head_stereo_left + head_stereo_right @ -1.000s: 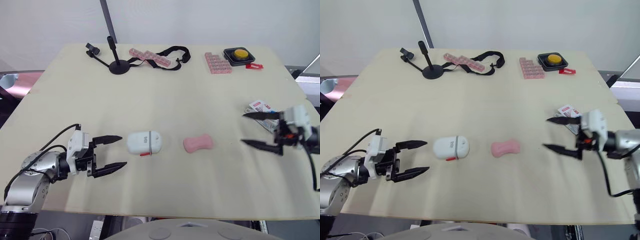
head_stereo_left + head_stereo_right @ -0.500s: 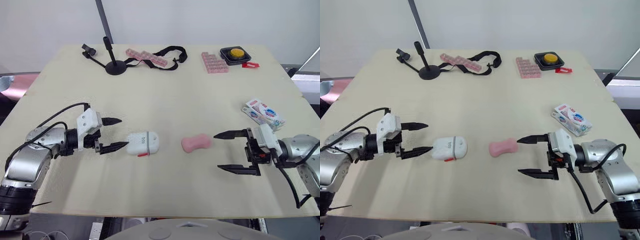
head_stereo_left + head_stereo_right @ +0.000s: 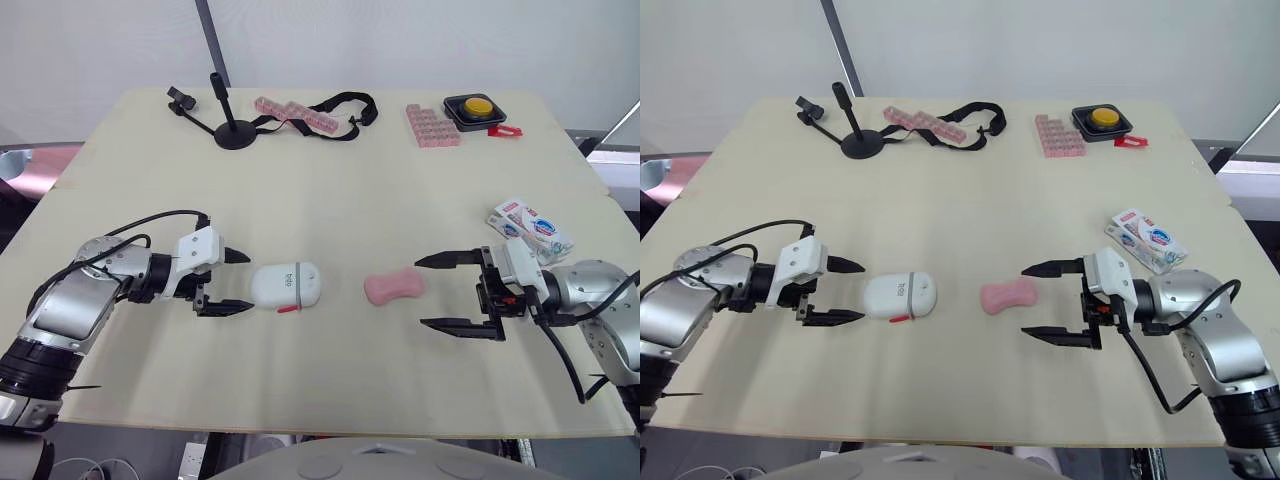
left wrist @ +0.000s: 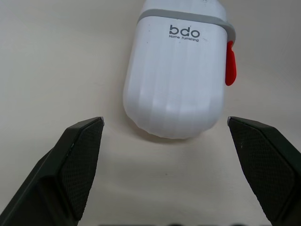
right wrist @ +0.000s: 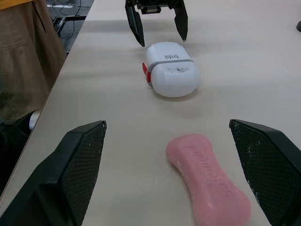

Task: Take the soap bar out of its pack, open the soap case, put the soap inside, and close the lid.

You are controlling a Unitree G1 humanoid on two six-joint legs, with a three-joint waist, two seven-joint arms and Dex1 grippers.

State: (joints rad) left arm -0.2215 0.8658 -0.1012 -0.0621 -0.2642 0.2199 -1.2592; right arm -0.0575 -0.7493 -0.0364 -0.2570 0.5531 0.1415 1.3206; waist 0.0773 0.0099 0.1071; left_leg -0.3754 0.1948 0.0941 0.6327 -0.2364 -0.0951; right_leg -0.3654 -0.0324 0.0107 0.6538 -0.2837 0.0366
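- Pink soap bar [image 3: 395, 287] lies bare on the table [image 3: 350, 180], just ahead of the right gripper [image 3: 420, 293], whose jaws are spread wide and hold nothing.
- White soap case [image 3: 287, 285], closed, sits just beyond the fingertips of the left gripper [image 3: 246, 281]; its jaws are released too, touching nothing.
- The soap pack [image 3: 530, 229] lies behind the right gripper's jaws, beside its wrist.

White oval plastic soap case [image 4: 174, 89]: far end cut off by the left wrist view's edge. Printed white, blue and red soap pack [image 3: 1148, 238]: lettering too small to read. Grey metal pole [image 3: 212, 35]: upper part cut off by the picture's edge. Pink segmented plastic blocks [image 3: 433, 126]: kind too small to tell. Tan cloth garment [image 5: 23, 61] of a person: cut off by the right wrist view's edge
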